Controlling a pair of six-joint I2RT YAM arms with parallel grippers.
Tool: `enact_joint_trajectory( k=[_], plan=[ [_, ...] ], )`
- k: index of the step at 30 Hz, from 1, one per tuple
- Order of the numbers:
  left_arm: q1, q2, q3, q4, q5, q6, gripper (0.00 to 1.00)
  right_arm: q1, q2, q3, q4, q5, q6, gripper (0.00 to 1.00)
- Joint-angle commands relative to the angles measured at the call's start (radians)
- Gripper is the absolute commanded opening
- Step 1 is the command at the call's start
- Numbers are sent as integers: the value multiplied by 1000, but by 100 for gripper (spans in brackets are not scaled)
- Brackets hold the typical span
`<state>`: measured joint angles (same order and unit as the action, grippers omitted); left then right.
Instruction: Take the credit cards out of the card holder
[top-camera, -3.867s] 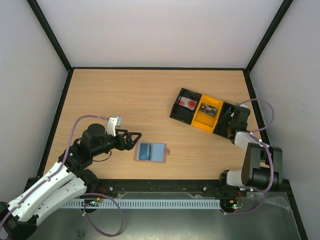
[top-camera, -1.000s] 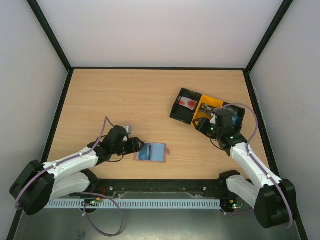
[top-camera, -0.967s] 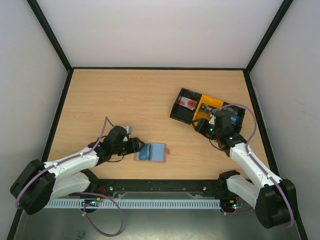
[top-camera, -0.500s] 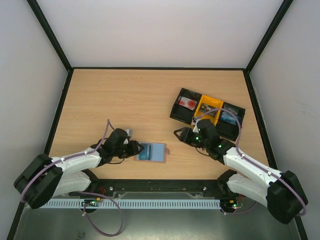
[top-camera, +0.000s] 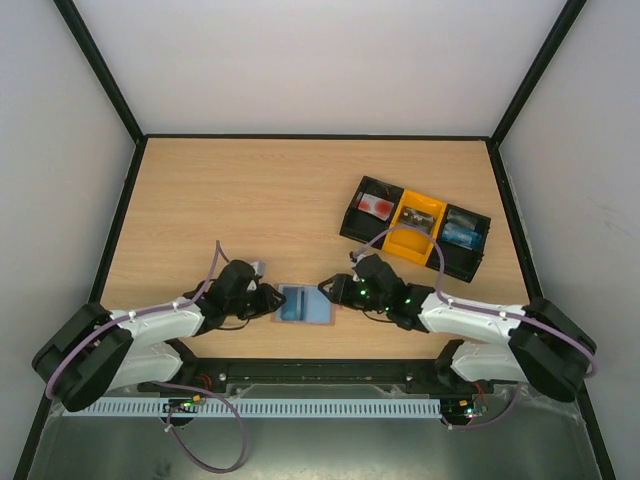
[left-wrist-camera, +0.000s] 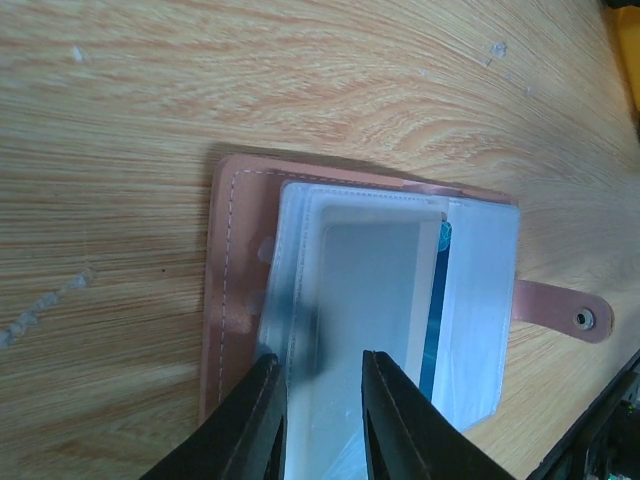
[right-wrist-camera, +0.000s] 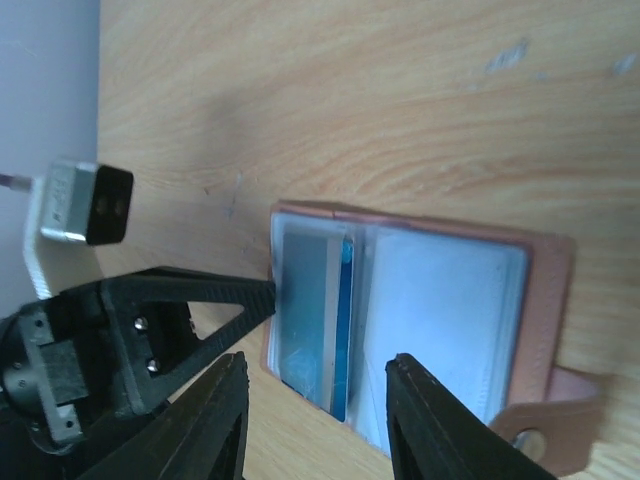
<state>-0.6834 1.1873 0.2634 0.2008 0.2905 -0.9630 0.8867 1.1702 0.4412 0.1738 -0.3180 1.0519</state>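
The card holder (top-camera: 318, 303) lies open and flat on the table, brown edging around clear sleeves, its tab (left-wrist-camera: 575, 318) pointing right. A credit card (right-wrist-camera: 343, 320) with a blue stripe sits in a left sleeve. My left gripper (top-camera: 272, 298) is low at the holder's left edge. Its fingers (left-wrist-camera: 268, 400) stand a little apart over the clear sleeve (left-wrist-camera: 360, 260), with nothing seen between them. My right gripper (top-camera: 330, 290) hovers at the holder's right side, part open and closing, fingers (right-wrist-camera: 215, 420) apart above the sleeves.
A black-and-yellow three-compartment tray (top-camera: 346, 225) stands at the back right with a card in each compartment, a red-marked card (top-camera: 377, 205) at its left. Black frame rails border the table.
My right arm has swung from the tray leftward to the card holder. The left gripper's fingers have narrowed and crept onto the holder's left edge.
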Motion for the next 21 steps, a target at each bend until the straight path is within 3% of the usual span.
enact_joint_trajectory(
  k=[1,21],
  plan=[
    [-7,12,-26,-13,9,-7,25,68,84,15,105,54,43,37],
    [-11,8,-33,-12,13,-9,22,182,404,59,293,32,52,26]
  ],
)
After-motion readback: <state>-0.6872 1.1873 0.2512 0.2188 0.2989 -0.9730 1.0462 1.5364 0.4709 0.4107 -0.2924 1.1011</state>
